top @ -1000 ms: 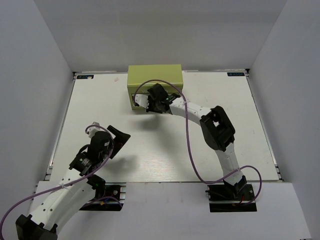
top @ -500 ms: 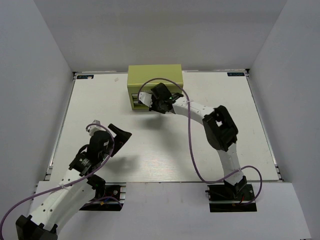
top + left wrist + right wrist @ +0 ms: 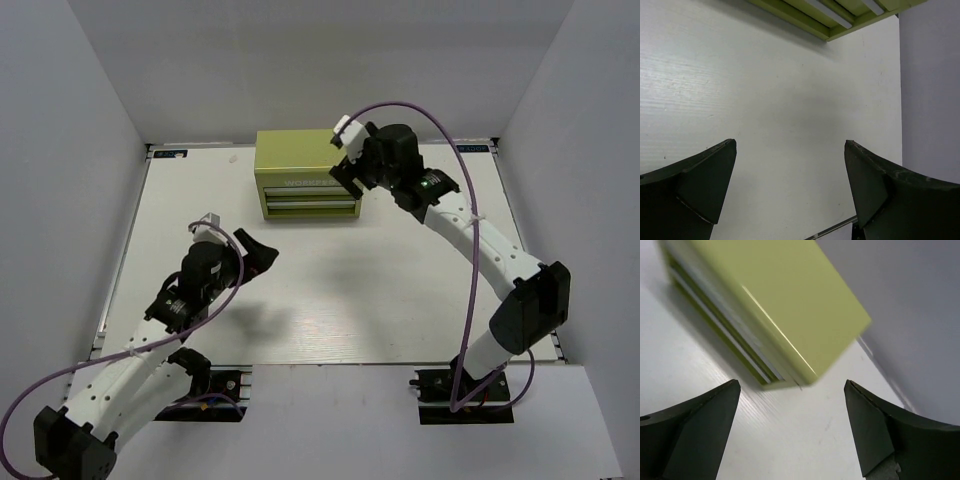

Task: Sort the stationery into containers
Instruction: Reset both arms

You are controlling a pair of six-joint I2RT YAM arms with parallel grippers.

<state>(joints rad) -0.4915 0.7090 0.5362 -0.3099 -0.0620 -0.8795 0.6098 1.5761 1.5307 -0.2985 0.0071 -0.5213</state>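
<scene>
Olive-green tool chest (image 3: 308, 180) sits at the far middle of the white table (image 3: 400, 290), both front drawers flush. Right gripper (image 3: 791, 386) hangs by the chest's right top corner, jaws wide, nothing between them. Left gripper (image 3: 790, 143) hovers over the table's left part, well apart from the chest, jaws wide, nothing held.

My right gripper (image 3: 343, 152) covers the 3 o'clock end of the tool chest (image 3: 295, 150); I can't read its lettering (image 3: 310, 183), and the left wrist view crops it at 12 o'clock
</scene>
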